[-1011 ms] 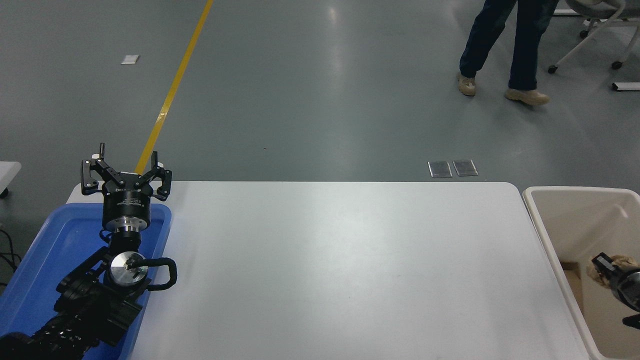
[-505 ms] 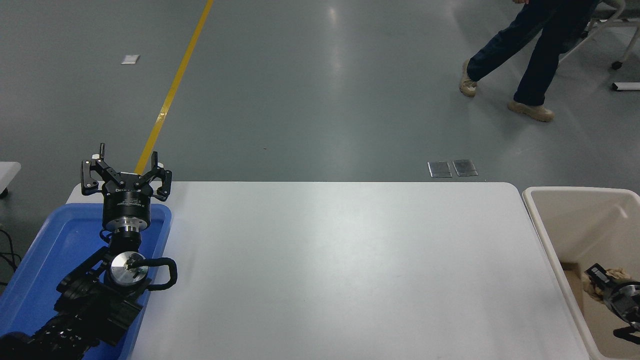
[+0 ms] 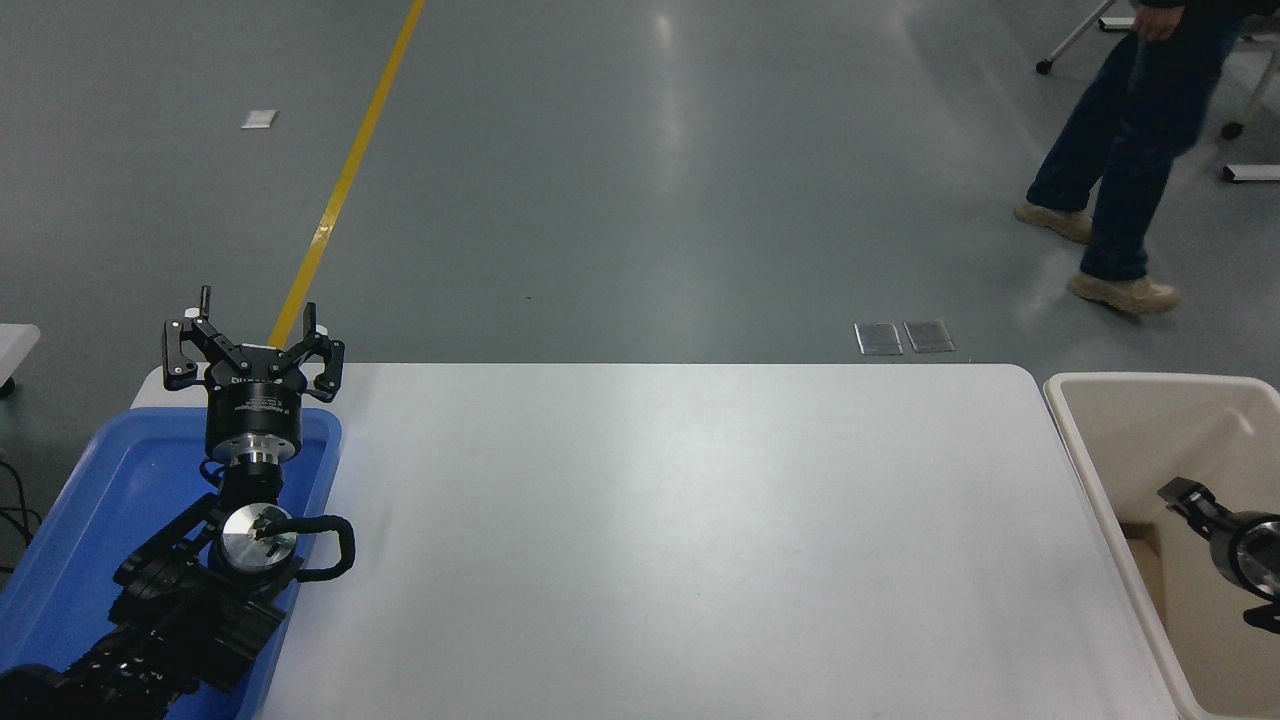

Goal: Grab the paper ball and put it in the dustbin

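Floor: grey, yellow line (image 3: 345,180) running away at upper left, two metal plates (image 3: 905,337) just past table's far edge.
Table: white table (image 3: 650,540), bare in the middle.
Left gripper: left gripper (image 3: 254,350) parked over far end of blue tray (image 3: 90,500) at lower left, fingers spread wide, holding nothing.
Right gripper: right gripper (image 3: 1185,497) at right edge, inside the dustbin (image 3: 1075,420), mostly cut off; can't tell if fingers are apart or together.
Paper ball: not visible anywhere; nothing tan seen at the right gripper.
Dustbin: cream, beside table's right end.
Person: legs (image 3: 1120,180) walking at upper right.
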Controlling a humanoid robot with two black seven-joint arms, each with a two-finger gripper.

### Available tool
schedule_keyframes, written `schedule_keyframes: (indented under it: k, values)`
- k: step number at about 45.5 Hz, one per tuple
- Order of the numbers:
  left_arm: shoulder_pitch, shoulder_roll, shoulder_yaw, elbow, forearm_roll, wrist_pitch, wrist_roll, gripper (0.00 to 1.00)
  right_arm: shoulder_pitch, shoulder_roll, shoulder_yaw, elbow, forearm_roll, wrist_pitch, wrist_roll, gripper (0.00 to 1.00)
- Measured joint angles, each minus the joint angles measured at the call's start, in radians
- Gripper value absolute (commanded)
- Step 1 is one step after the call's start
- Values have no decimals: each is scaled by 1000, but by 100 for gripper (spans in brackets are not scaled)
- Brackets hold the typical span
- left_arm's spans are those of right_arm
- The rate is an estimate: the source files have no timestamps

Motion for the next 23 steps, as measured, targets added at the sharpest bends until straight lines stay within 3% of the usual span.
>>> schedule_keyframes:
  k: [13,23]
  values:
    - [-1,0,0,0,1,0,0,99,448,-83,-208,462,-79,82,-2,100]
    - [-1,1,0,0,0,0,0,99,856,-56,-381,771,-99,228,-4,100]
